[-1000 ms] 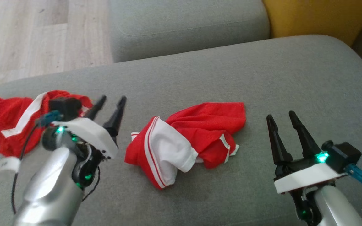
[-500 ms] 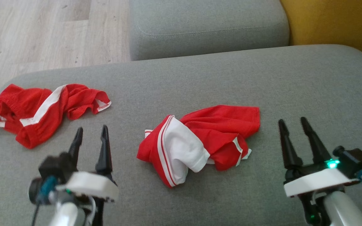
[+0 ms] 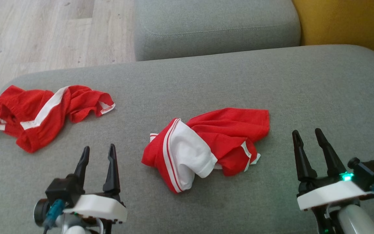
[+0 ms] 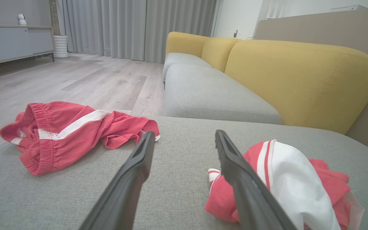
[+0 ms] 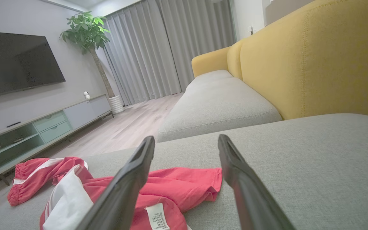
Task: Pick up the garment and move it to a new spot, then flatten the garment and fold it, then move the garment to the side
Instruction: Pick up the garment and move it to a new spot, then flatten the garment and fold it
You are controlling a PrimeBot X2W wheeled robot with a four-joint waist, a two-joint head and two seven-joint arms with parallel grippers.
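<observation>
**Left arm drawn back low; both grippers spread and empty**

Left gripper (image 3: 99, 147) stood over the red shorts (image 3: 44, 113) a second ago. It now sits at the lower left of the head view, off the cloth, fingers spread, holding nothing. Right gripper (image 3: 307, 130) has sunk a little in that view and is likewise spread and empty. The head camera shifted too, so part of the change is framing.

Jersey (image 3: 206, 149), red with a white panel and striped trim, lies in a crumpled heap midway across the grey seat cushion (image 3: 206, 81). It is between the two grippers and touches neither. Shorts lie well apart to its left, near the cushion's edge. I take the jersey to be the piece to work, given its place between the arms, but this is not certain.

Handling, by judgement:
- Light, limp knit with no stiffness.
- Will sag and trail if lifted by one point, and layers may slip over each other.
- Best holds look like the flat red hem at the far right and the striped edge at the near left, one per gripper, so it opens as it rises.

Hard to read:
- Neck, sleeves and front or back are lost in the folds.
- What lies under the white panel, cannot tell.
- A care label (image 5: 157, 217) shows in the right wrist view, close beside a finger.
- Left arm is cut off at the bottom of the head view.
</observation>
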